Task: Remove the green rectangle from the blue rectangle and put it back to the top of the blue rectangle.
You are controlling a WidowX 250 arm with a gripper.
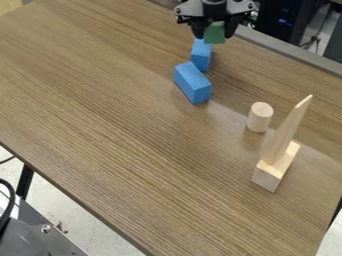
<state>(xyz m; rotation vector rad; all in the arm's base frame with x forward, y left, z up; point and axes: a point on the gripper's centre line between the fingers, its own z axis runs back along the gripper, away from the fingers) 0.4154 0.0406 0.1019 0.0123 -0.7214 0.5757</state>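
Observation:
At the top of the camera view, right of centre, my gripper (pixel 215 31) is shut on a green block (pixel 214 33), which shows between its two fingers. Just below the green block lies a blue block (pixel 201 54), partly overlapped by it from this angle; whether the two touch I cannot tell. A second blue block (pixel 193 83) lies nearer the camera, its far end close to the first one.
A pale wooden cylinder (pixel 260 117) stands right of the blue blocks. Nearer the camera, a thin pointed wooden piece (pixel 287 131) rises upright over a wooden block (pixel 276 167). The wooden table's (pixel 120 125) far edge runs behind the gripper.

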